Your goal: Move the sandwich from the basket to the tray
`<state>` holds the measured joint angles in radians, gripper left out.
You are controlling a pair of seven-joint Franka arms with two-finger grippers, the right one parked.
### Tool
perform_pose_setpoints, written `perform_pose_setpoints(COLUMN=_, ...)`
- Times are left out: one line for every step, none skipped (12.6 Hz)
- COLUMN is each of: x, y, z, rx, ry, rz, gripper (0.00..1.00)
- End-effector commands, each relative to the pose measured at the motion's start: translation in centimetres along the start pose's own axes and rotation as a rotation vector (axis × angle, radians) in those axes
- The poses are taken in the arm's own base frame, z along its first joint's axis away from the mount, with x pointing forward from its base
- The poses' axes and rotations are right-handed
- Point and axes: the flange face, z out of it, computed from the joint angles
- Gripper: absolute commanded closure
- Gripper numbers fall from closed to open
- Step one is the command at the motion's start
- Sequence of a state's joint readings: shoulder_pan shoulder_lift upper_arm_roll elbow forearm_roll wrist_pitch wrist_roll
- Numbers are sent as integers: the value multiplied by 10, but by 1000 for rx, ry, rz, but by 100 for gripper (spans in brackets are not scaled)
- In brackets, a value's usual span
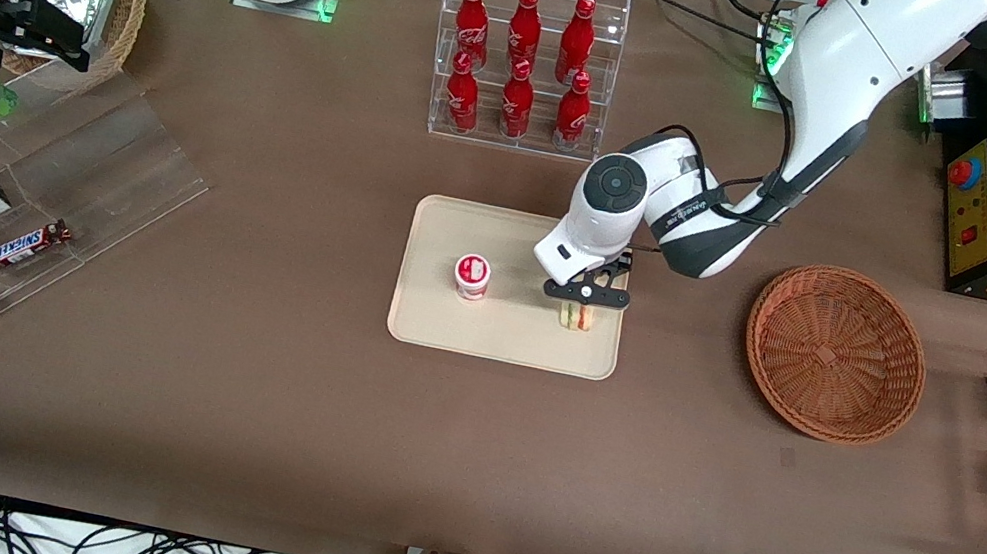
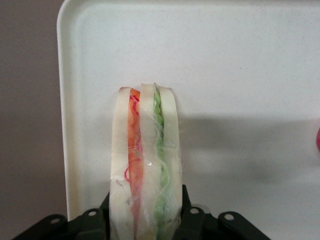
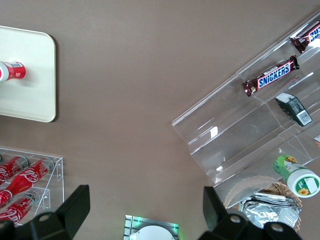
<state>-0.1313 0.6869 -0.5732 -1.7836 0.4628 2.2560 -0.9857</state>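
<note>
Hovering: your end effector [image 1: 583, 305] sits low over the tray [image 1: 429, 327], at the edge nearest the basket [image 1: 835, 353].
Grip: you've got the fingers [image 2: 192, 220] opening around the sandwich [image 2: 145, 165], one beside each bread face.
Sandwich: standing on edge, filling layers showing, its lower end down at the tray floor; whether it's actually touching, you can't tell from here.
Basket: empty now, well apart on the surface toward the working arm's end.
Neighbour: the red-and-white cup [image 1: 472, 276] stands on the same tray, near but clear.
Risk one: let go while it's upright and narrow, and it could topple flat.
Risk two: it's close to the tray rim, so a fall outward could land it on the surface.
Risk three: the wrap may cling to a finger as you lift.
</note>
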Motion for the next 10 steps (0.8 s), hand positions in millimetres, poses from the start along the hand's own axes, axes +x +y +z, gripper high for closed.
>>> perform_pose_setpoints(x=16, y=-10, z=-48, rx=63, ry=44, rz=-66, gripper=0)
perform_pose_setpoints(x=27, y=-12, z=-67, rx=80, ry=43, rz=-89, gripper=0)
perform_pose_setpoints(x=35, y=-13, z=-85, rx=100, ry=39, rz=-112, gripper=0)
perform_pose_setpoints(x=45, y=-19, z=-102, rx=102, ry=19, rz=-148, gripper=0)
perform_pose_setpoints(x=52, y=-23, z=-121, rx=106, ry=13, rz=-173, gripper=0)
perform_pose_setpoints(x=57, y=-29, z=-141, rx=113, ry=17, rz=-194, gripper=0)
perform_pose_setpoints(x=65, y=-41, z=-161, rx=113, ry=20, rz=-222, gripper=0)
perform_pose_setpoints(x=70, y=-51, z=-183, rx=107, ry=31, rz=-247, gripper=0)
perform_pose_setpoints(x=74, y=-65, z=-200, rx=102, ry=41, rz=-275, gripper=0)
perform_pose_setpoints(x=75, y=-74, z=-214, rx=107, ry=52, rz=-292, gripper=0)
